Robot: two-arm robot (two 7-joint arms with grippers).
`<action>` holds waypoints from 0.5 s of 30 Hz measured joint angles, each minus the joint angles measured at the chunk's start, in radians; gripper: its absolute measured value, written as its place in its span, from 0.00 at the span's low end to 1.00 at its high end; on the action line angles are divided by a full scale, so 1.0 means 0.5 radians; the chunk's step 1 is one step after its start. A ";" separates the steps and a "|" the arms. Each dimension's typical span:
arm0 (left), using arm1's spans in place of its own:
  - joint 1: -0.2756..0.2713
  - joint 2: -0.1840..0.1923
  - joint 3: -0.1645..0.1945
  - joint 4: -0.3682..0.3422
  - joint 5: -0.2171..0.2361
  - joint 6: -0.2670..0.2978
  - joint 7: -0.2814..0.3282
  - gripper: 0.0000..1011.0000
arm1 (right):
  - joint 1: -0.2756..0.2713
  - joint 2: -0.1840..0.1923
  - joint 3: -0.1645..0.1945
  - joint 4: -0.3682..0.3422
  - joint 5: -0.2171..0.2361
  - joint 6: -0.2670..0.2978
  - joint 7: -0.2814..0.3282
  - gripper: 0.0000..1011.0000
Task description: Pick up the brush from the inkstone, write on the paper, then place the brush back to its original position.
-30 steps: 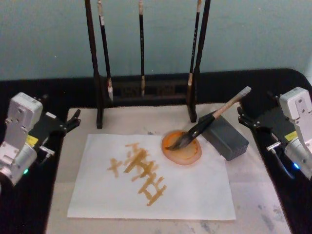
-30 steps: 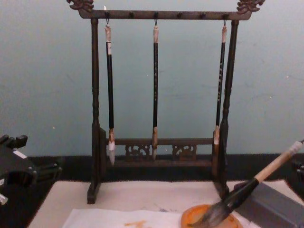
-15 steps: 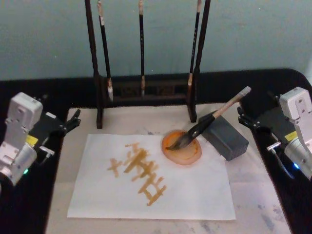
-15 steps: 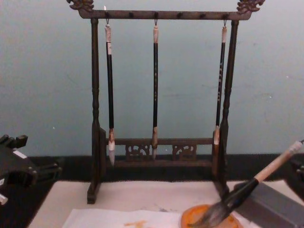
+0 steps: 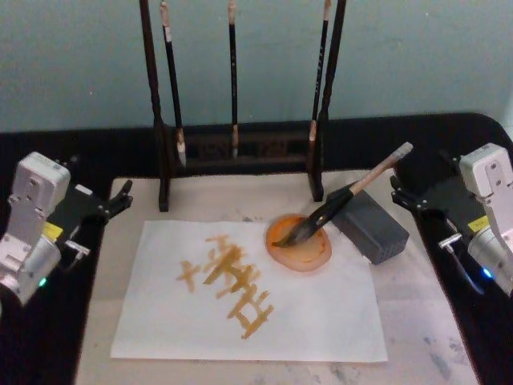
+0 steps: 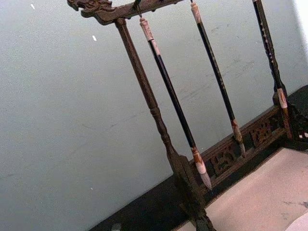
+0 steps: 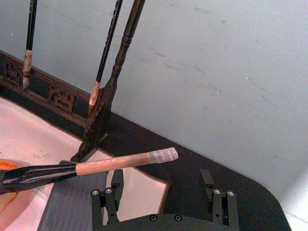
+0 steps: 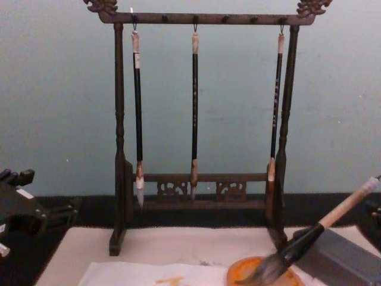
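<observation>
Brush (image 5: 337,202) bristles lie in the inkstone (image 5: 311,258), and the pale handle slants up and away to the inkstone's right, leaning on the grey block (image 5: 375,231) that sits just beside the dish on that side. The inkstone itself rests on the far right corner of the paper (image 5: 321,313), whose orange-yellow marks (image 5: 228,282) lie to the inkstone's left.

My right gripper (image 5: 401,195) hovers to the right of the inkstone, past the block, close to the handle's taped end but not touching it. Its fingers (image 7: 109,199) stand wide apart with nothing between them.

My left gripper (image 5: 120,199) waits well to the left of the inkstone, beyond the paper's edge, over the dark table (image 5: 48,353). Its fingers are also spread and hold nothing.

Behind the inkstone stands the wooden rack (image 8: 202,18) with three thin brushes (image 8: 194,107) hanging from it, its feet on the beige felt mat (image 5: 417,321).
</observation>
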 joint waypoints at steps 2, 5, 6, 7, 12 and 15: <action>0.000 0.000 0.000 0.000 0.000 0.000 0.000 1.00 | 0.000 0.000 0.000 0.000 0.000 0.000 0.000 0.99; 0.000 0.000 0.000 0.000 0.000 0.000 0.000 1.00 | 0.000 0.000 0.000 0.000 0.000 0.000 0.000 0.99; 0.000 0.000 0.000 0.000 0.000 0.000 0.000 1.00 | 0.000 0.000 0.000 0.000 0.000 0.000 0.000 0.99; 0.000 0.000 0.000 0.000 0.000 0.000 0.000 1.00 | 0.000 0.000 0.000 0.000 0.000 0.000 0.000 0.99; 0.000 0.000 0.000 0.000 0.000 0.000 0.000 1.00 | 0.000 0.000 0.000 0.000 0.000 0.000 0.000 0.99; 0.000 0.000 0.000 0.000 0.000 0.000 0.000 1.00 | 0.000 0.000 0.000 0.000 0.000 0.000 0.000 0.99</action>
